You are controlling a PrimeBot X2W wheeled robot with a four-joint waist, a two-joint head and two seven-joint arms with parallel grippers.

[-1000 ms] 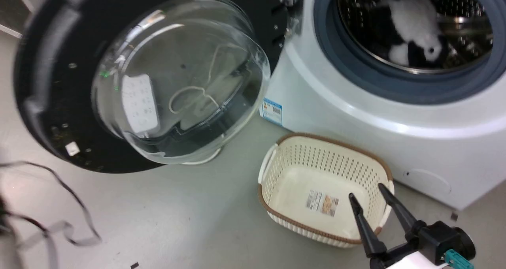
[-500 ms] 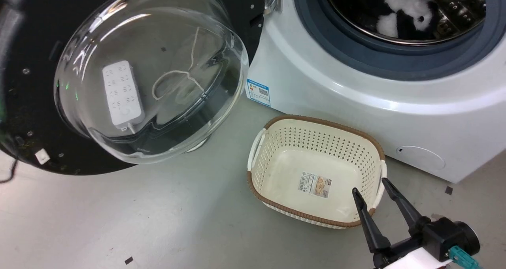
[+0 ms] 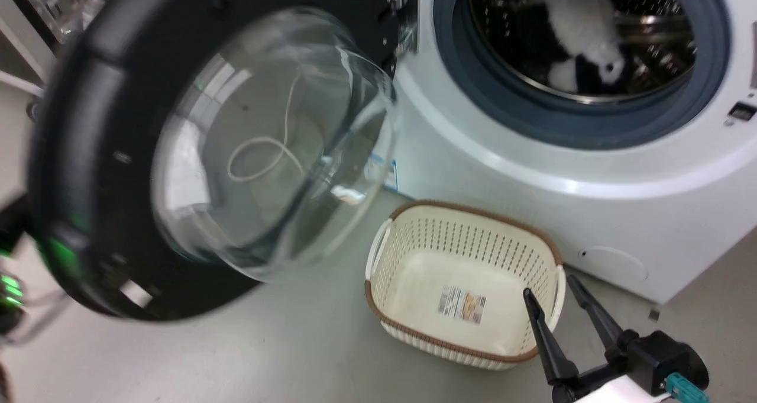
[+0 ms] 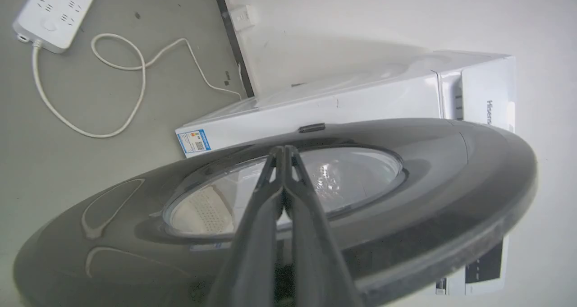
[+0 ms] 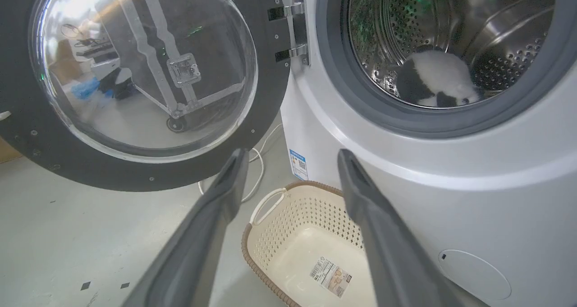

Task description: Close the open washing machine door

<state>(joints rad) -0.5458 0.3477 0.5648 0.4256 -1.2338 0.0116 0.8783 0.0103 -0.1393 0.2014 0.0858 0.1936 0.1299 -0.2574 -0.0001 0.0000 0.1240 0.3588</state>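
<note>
Showing the washing machine door's [image 4: 451, 162] outer face, the left wrist view is catching the left gripper [image 4: 284, 150] clenched; the right gripper [image 3: 549, 286] is gaping by a basket [image 3: 414, 243] on grey floor [image 3: 266, 350].

Your right gripper [image 5: 292, 153] has its fingers spread wide, holding nothing. Beyond them the door [image 5: 139, 81] stands swung open, left of the washer [image 5: 405, 176]. A black-and-white plush [image 5: 435, 79] lies in the drum [image 5: 383, 36], and a basket [image 5: 270, 203] sits on the floor [image 5: 90, 235] below.

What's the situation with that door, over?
Left gripper shut, at outer face of washing machine door. Right gripper open, empty, near basket. Door wide open. Basket below opening, possibly in its swing.
</note>
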